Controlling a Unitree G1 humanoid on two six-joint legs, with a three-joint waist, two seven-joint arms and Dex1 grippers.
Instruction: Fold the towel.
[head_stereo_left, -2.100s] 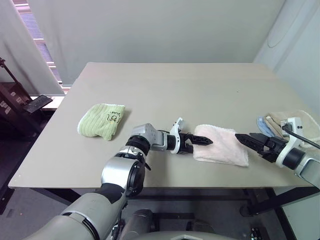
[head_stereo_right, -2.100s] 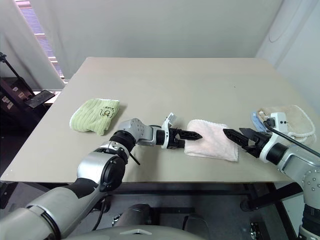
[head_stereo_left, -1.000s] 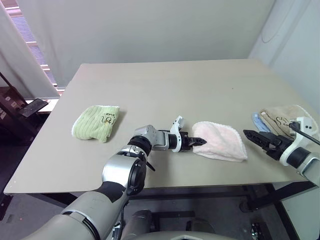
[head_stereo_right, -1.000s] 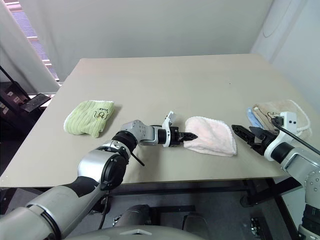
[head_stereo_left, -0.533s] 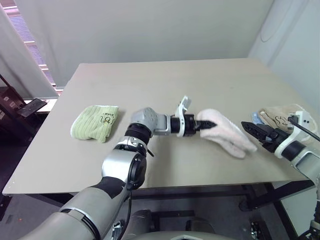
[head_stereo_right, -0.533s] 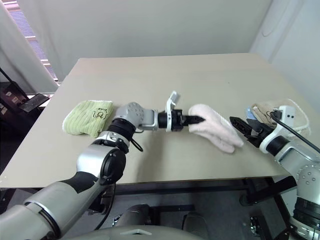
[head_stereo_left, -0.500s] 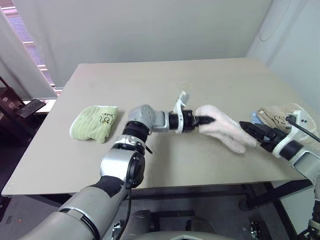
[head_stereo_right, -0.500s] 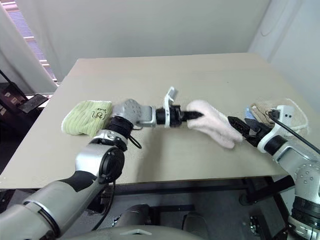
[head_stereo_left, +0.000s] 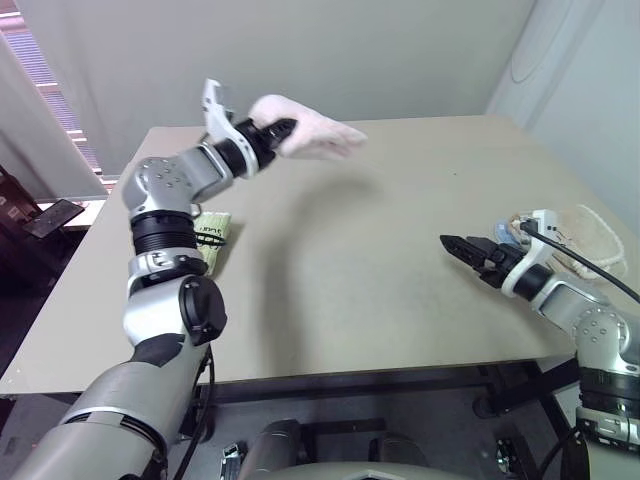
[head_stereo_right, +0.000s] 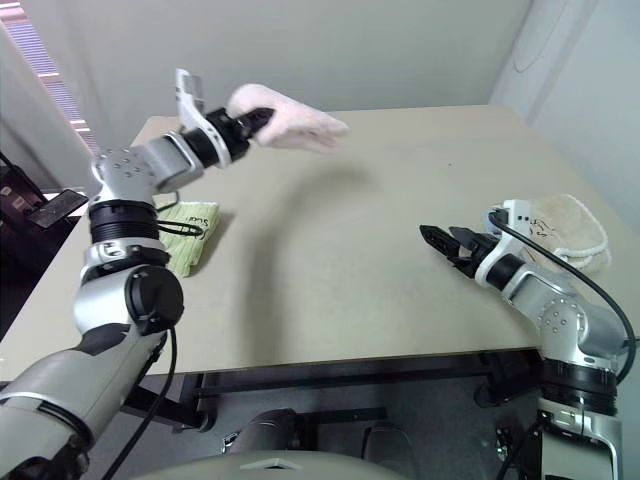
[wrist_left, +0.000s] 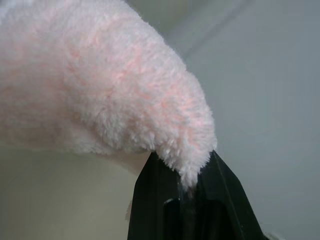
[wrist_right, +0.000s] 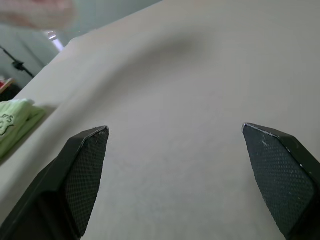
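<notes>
The left gripper, pinched tight on the fluffy pale pink terry towel, holds it aloft; the right gripper gapes empty. Next, likely laying it, still folded, on the green towel.

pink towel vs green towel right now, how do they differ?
The pink towel hangs in the air, pinched in the shut left hand; the green towel lies on the table with nothing holding it.
The pink towel is a folded packet held by one edge; the green towel lies flat and folded.
The pink towel is fluffy and plain on the side seen; the green towel is ribbed with a small dark mark.
Both are soft terry cloth.
</notes>
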